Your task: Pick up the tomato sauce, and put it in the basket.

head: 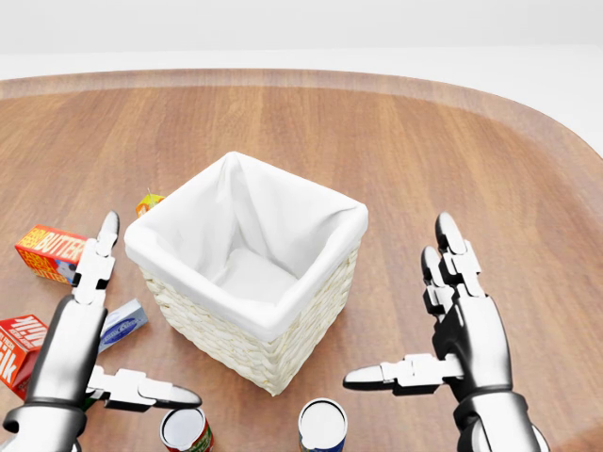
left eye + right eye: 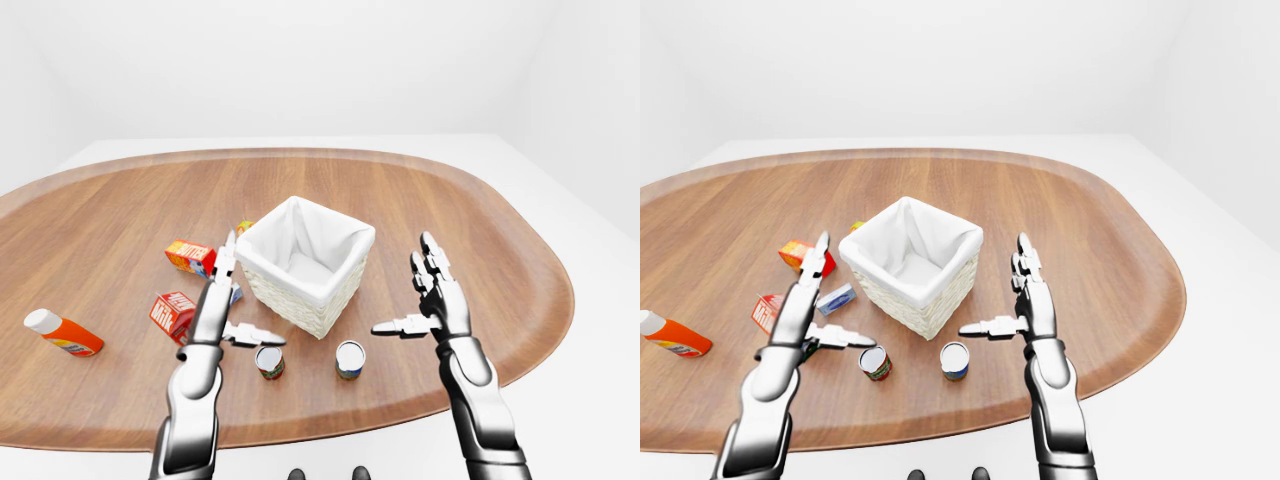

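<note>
The tomato sauce, a small can with a red label (image 1: pixel 186 429), stands upright on the wooden table at the bottom of the head view, below the basket's near corner. The wicker basket (image 1: pixel 236 344) has a white cloth lining and nothing inside. My left hand (image 1: pixel 151 311) is open, fingers straight up and thumb pointing right, just above and left of the can without touching it. My right hand (image 1: pixel 396 301) is open too, right of the basket, thumb pointing left. Nothing is held.
A second can with a blue label (image 1: pixel 322 426) stands right of the red one. Left of the basket lie a butter box (image 1: pixel 52 250), a milk carton (image 1: pixel 19 348), a small blue box (image 1: pixel 121 325) and an orange bottle (image 2: pixel 62 333). The table's rounded edge (image 2: pixel 400 405) runs close below the cans.
</note>
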